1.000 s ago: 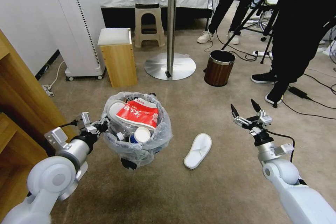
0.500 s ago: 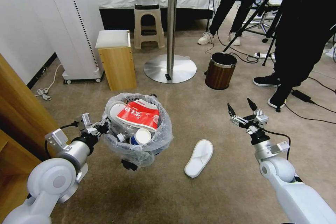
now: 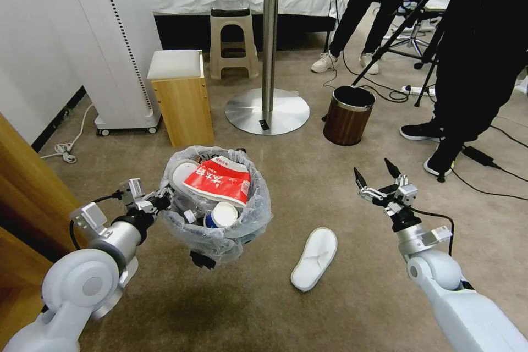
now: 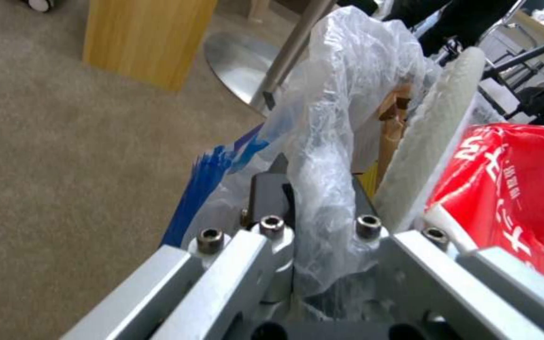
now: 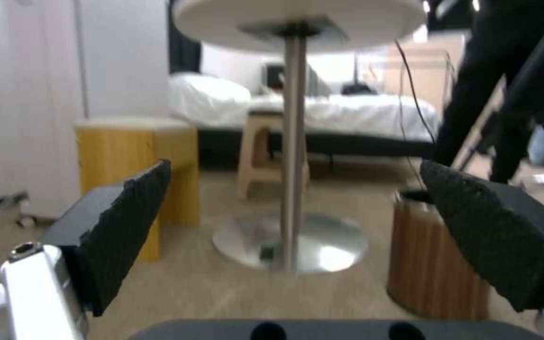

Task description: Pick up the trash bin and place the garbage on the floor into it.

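Note:
The trash bin [image 3: 215, 225], lined with a crinkly clear bag, hangs above the beige floor [image 3: 330, 313]. My left gripper [image 3: 157, 202] is shut on its left rim. In the left wrist view the fingers [image 4: 271, 189] of that gripper [image 4: 315, 203] pinch the bag and rim. Inside the bin lie a red wrapper [image 3: 217, 179] [image 4: 505, 189], a white slipper [image 3: 180, 172] [image 4: 436, 141] and a blue-white cup [image 3: 223, 212]. Another white slipper [image 3: 314, 251] lies on the carpet between the arms. My right gripper [image 3: 374, 170] [image 5: 313, 231] stands open and empty, above and right of that slipper.
A brown wood-grain bin [image 3: 346, 115] [image 5: 436, 264] stands ahead on the right, beside a person's dark legs and floor cables [image 3: 484, 157]. The round table's metal foot [image 3: 268, 111] stands in the centre; a wooden box stool [image 3: 179, 96] and a wooden shelf [image 3: 22, 192] border the left.
The whole view has shifted, so the camera has moved: the wooden shelf slides out at the left. The right gripper has drifted slightly left. The left gripper still holds the bin.

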You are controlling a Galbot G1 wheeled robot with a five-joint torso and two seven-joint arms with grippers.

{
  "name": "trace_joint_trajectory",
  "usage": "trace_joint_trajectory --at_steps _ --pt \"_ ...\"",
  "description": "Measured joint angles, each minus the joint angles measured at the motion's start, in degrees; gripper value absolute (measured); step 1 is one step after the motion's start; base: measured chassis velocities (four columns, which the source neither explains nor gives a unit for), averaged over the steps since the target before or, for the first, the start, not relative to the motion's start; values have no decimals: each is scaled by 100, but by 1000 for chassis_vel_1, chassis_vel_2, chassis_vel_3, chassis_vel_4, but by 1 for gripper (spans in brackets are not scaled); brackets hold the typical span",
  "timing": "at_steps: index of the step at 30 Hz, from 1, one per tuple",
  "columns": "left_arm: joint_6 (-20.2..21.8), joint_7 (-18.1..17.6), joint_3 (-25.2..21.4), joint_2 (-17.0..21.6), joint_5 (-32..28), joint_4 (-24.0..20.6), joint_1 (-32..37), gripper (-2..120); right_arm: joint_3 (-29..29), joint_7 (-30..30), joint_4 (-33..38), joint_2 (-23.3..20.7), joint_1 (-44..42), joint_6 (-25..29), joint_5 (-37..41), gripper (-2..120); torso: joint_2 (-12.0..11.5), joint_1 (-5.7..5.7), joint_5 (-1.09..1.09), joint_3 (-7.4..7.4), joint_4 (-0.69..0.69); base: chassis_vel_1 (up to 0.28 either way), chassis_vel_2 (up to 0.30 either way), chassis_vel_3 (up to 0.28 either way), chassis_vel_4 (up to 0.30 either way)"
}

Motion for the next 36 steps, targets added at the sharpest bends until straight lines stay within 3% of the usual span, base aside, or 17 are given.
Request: trace_joint_trajectory --at_steps 6,8,9,12,13,15,17,20,21,23,25,27,36 --pt "-4 4 -2 9 9 -19 21 3 -145 388 200 -60 -191 -438 -96 100 0 -1 1 -1 -1 -15 20 11 -16" --pt "-5 4 -3 15 12 -22 22 3 -161 589 504 -171 -378 -1062 -84 100 0 -1 1 -1 0 0 0 0 0" --pt "-5 4 -3 15 12 -22 22 3 -161 589 504 -171 -378 -1062 -84 100 0 -1 1 -1 0 0 0 0 0" --pt "-8 4 -3 18 20 -25 20 3 -243 1022 1020 -366 -633 -2078 128 100 0 0 -1 -1 -2 0 0 0 0" --pt "-8 4 -3 18 20 -25 20 3 -243 1022 1020 -366 -633 -2078 128 100 0 0 -1 -1 -2 0 0 0 0" --pt "-11 4 9 8 39 -27 21 3 -380 1410 1276 -421 -672 -2881 422 100 0 0 0 -1 -1 0 0 0 0" --pt "-11 4 11 7 41 -27 21 3 -402 1472 1310 -423 -672 -3007 487 100 0 0 0 -1 0 0 0 0 0" --pt "-18 6 6 15 49 -34 32 3 -533 1866 1519 -424 -648 -3935 1034 100 0 0 0 -1 0 0 0 0 0" --pt "-18 6 6 15 49 -34 32 3 -533 1866 1519 -424 -648 -3935 1034 100 0 0 0 -1 0 0 0 0 0" --pt "-28 13 -11 29 49 -34 41 3 -594 2127 1595 -401 -592 -4507 1441 100 0 -1 0 -1 0 0 0 0 0" --pt "-32 17 -15 29 49 -34 42 3 -609 2191 1606 -392 -571 -4660 1577 100 0 -1 0 -1 0 0 0 0 0" --pt "-41 28 -16 23 50 -12 40 3 -641 2433 1624 -351 -476 -5158 1962 100 0 -1 0 -1 0 0 0 0 0" --pt "-56 54 22 4 76 28 9 3 -729 2919 1604 -236 -260 -6164 2601 100 0 0 0 -1 -1 0 0 0 0"
